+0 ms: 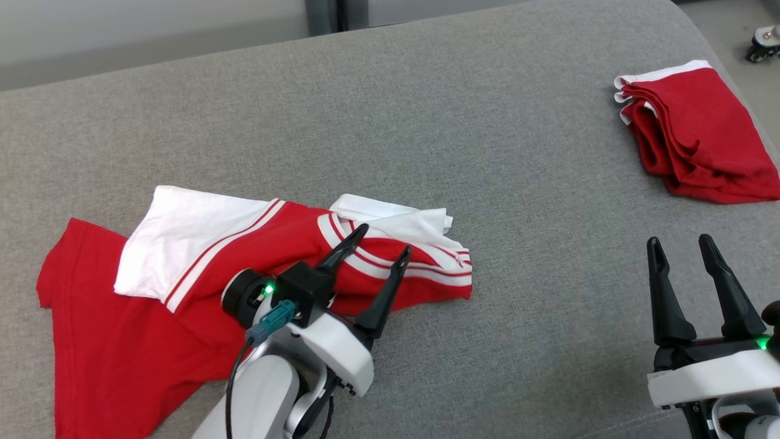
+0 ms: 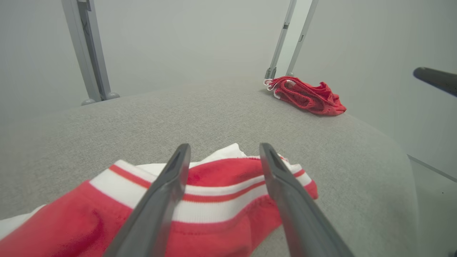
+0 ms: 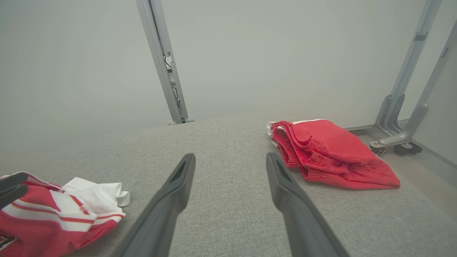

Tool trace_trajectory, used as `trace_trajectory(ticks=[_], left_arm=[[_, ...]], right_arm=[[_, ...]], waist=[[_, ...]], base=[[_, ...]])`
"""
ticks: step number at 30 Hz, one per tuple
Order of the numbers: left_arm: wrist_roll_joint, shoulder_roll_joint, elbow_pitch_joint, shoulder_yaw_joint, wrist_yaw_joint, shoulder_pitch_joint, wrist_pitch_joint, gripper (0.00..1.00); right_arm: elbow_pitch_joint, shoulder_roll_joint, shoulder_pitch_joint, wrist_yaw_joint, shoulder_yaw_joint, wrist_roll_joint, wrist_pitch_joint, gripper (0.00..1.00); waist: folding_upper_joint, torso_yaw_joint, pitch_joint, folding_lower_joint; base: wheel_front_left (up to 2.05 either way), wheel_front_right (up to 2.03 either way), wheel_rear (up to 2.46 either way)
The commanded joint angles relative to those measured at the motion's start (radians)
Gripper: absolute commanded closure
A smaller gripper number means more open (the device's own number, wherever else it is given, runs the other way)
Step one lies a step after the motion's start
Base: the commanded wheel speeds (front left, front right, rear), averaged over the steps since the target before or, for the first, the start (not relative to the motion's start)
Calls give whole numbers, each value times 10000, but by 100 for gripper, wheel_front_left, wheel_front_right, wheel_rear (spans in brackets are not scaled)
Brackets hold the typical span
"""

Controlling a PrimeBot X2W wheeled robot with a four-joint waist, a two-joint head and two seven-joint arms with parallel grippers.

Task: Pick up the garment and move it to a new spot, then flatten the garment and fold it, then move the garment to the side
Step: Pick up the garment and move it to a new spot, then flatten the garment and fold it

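Grey fabric tabletop (image 1: 487, 122): red-and-white shirt (image 1: 244, 244) lies crumpled at its left, neither flattened nor folded. Left gripper (image 1: 384, 238) above it, jaws apart, empty. Right gripper (image 1: 679, 239) jaws apart over bare fabric. Likely early: flatten, fold and side-move remain.

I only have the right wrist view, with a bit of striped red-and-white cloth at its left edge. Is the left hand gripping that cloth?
Observer: No. The left hand is open, with its fingers spread above the garment and nothing between them.
Operator: Is the garment flat enough to fold?
Observer: Not yet. The head view shows it rumpled, with a white panel lying over the red.
Operator: How far does it extend on that side?
Observer: Its red body spreads well to the robot's left of the left hand and runs off the head view's bottom edge.
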Motion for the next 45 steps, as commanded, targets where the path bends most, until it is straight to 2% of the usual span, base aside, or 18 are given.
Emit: trace_trajectory(ticks=[1, 4, 15, 24, 32, 45], left_arm=[[-39, 201, 34, 112, 16, 192, -139, 0], [-242, 425, -157, 339, 130, 618, -380, 0], [-1083, 1156, -987, 2050, 1153, 1843, -957, 0], [-1685, 1700, -1400, 3094, 1448, 2837, -1127, 0], [-1866, 2107, -1883, 3320, 1603, 3951, -982, 0], [-1693, 2284, -2873, 3305, 2213, 5015, -575, 0]], right_arm=[[49, -22, -114, -3, -13, -43, -67, 0], [104, -26, -19, -3, -57, -197, 8, 0], [169, -27, 427, -3, -151, -474, 350, 0], [248, -33, 698, -3, -70, -647, 672, 0], [309, -88, 1071, -3, 54, -692, 904, 0], [201, -226, 1465, -3, 87, -712, 1155, 0]], waist=[[-1, 147, -193, 0], [-1, 380, -496, 0], [-1, 1618, -1504, 0], [-1, 2344, -2189, 0], [-1, 2510, -2752, 0], [-1, 2505, -3187, 0]], base=[[0, 0, 0], [0, 0, 0], [0, 0, 0], [0, 0, 0], [0, 0, 0], [0, 0, 0]])
